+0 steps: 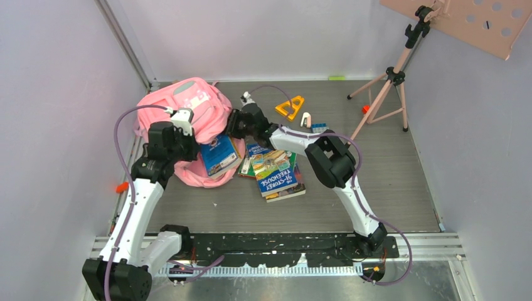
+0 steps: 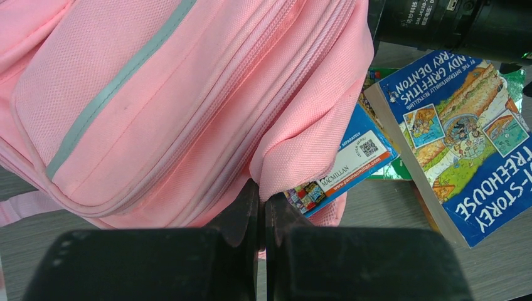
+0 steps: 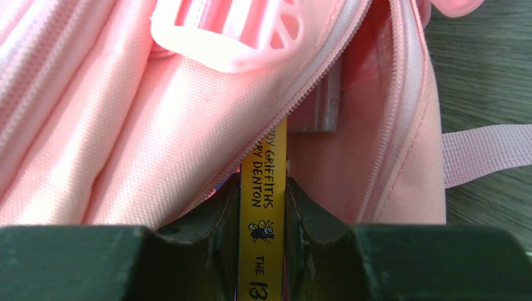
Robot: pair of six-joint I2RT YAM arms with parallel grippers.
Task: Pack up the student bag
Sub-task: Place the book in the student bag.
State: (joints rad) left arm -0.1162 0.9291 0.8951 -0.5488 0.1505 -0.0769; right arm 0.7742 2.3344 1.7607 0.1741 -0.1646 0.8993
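The student bag (image 1: 188, 106) lies slumped at the rear left of the worktop (image 1: 389, 182), its pink front pockets facing up. The left hand (image 1: 179, 139) sits against the bag's near edge. In the left wrist view its fingers (image 2: 248, 210) are pressed together and pinch a fold of the bag's pink flap, which tents up from the tips. A blue book (image 2: 351, 160) lies tucked partly under that flap.

Just right of the bag, the right hand (image 1: 240, 123) reaches in from the right toward the open zip. In the right wrist view its fingers (image 3: 216, 216) clamp a yellow-spined book (image 3: 263, 163) edge-on. The far end of the spine passes between the zip teeth into the bag's mouth. The bag fills most of the view ahead of this hand.

Further right, a Treehouse book (image 1: 276, 170) tops a small pile on the worktop in front of the bag. Behind the pile lies an orange frame (image 1: 290, 108). A tripod (image 1: 390, 81) stands at the rear right.
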